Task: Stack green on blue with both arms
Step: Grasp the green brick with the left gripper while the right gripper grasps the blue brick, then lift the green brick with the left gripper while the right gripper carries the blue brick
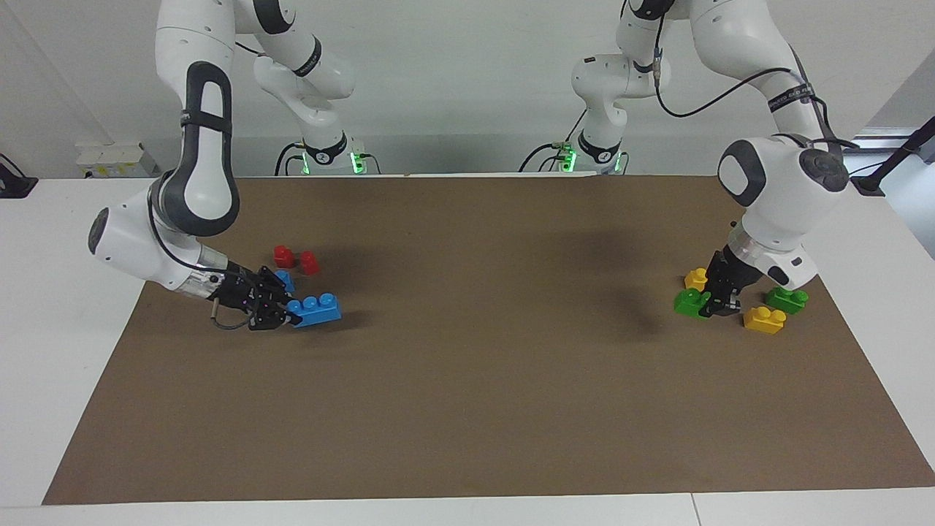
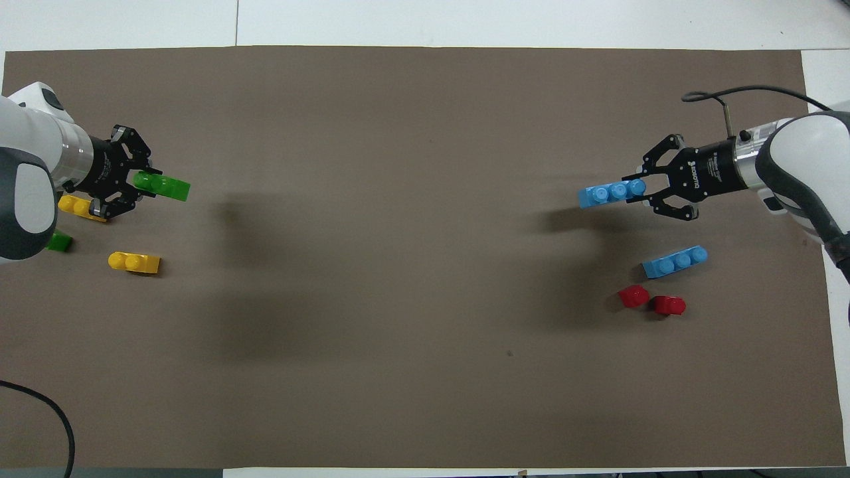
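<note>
While left gripper (image 2: pixel 136 180) grips green brick (image 2: pixel 163 185), right gripper (image 2: pixel 647 188) grips blue brick (image 2: pixel 611 193).

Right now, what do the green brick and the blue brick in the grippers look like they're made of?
Both look like moulded plastic. The green brick in the left gripper and the blue brick in the right gripper show saturated, even colour, smooth faces and rounded studs.
</note>
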